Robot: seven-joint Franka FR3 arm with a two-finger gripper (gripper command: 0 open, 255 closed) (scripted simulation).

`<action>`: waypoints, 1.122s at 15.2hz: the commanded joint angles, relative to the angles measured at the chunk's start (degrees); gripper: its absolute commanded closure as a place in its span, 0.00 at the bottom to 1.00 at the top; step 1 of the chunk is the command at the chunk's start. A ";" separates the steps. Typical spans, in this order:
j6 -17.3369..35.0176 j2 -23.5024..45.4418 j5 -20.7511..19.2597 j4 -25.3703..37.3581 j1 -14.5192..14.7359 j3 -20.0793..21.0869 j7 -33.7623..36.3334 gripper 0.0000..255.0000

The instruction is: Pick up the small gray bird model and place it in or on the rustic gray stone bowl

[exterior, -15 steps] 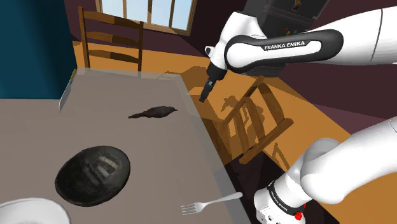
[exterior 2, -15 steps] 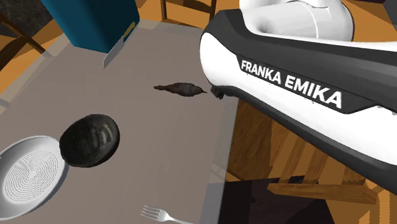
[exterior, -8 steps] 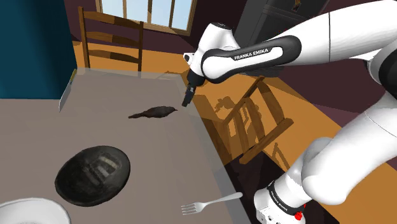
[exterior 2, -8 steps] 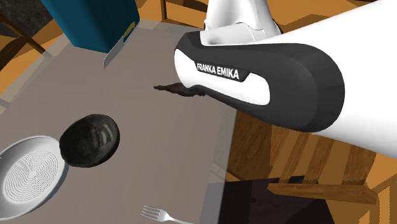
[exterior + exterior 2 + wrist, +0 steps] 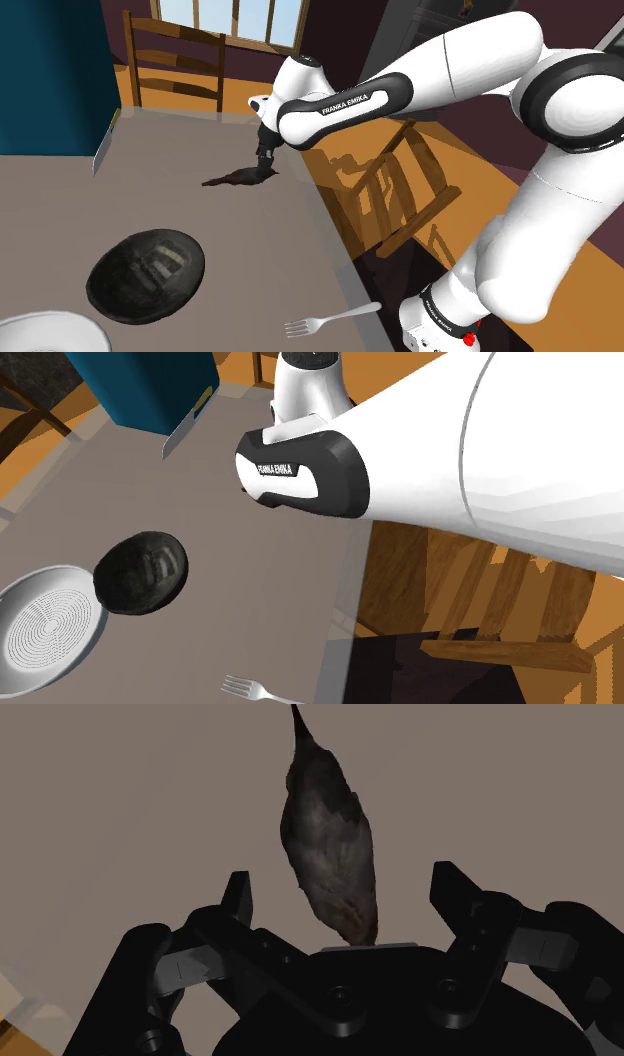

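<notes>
Poised right over the small dark grey-brown bird model (image 5: 238, 178) with the all-black two-finger gripper (image 5: 266, 158), and wide open at that! Seen along the hand: black fingers (image 5: 237, 899) parted to either side of the bird model's rounded end, touching neither flank, clasping nothing. Lying flat on the grey tabletop (image 5: 60, 210), thin pointed end stretched away from the gripper. By the shoulder view, resting in the tabletop's far half, close to the edge on that view's right, with the gripper above the end nearer that edge. In the second exterior view, hidden behind the white arm (image 5: 300, 467) with its dark casing and FRANKA EMIKA lettering.

Well apart from the bird model, toward the tabletop's near edge: the round, near-black glossy bowl (image 5: 146, 270), sitting upright. Just beside it, closer to the near corner on the shoulder view's left, a white round plate with ridged rings (image 5: 45, 632). Over by the near stretch of the edge on the shoulder view's right, a silver fork (image 5: 330, 320), handle toward that edge.

Up at the far corner on the shoulder view's left, a big deep-blue block (image 5: 45, 70) and, next to it, a pale flat blade-like piece (image 5: 104, 150). Beyond the far edge, a wooden ladder-back chair (image 5: 175, 65) under a window (image 5: 240, 20); past the shoulder view's right edge, a second wooden chair (image 5: 400, 200).
</notes>
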 commanded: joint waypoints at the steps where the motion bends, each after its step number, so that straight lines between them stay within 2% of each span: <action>1: 1.73 3.54 -0.68 2.51 0.66 0.73 -1.78 0.00; 9: 5.92 9.48 -1.90 4.45 1.39 0.55 -1.69 0.00; 17: 6.21 9.88 -1.97 4.56 1.43 0.51 -1.64 0.00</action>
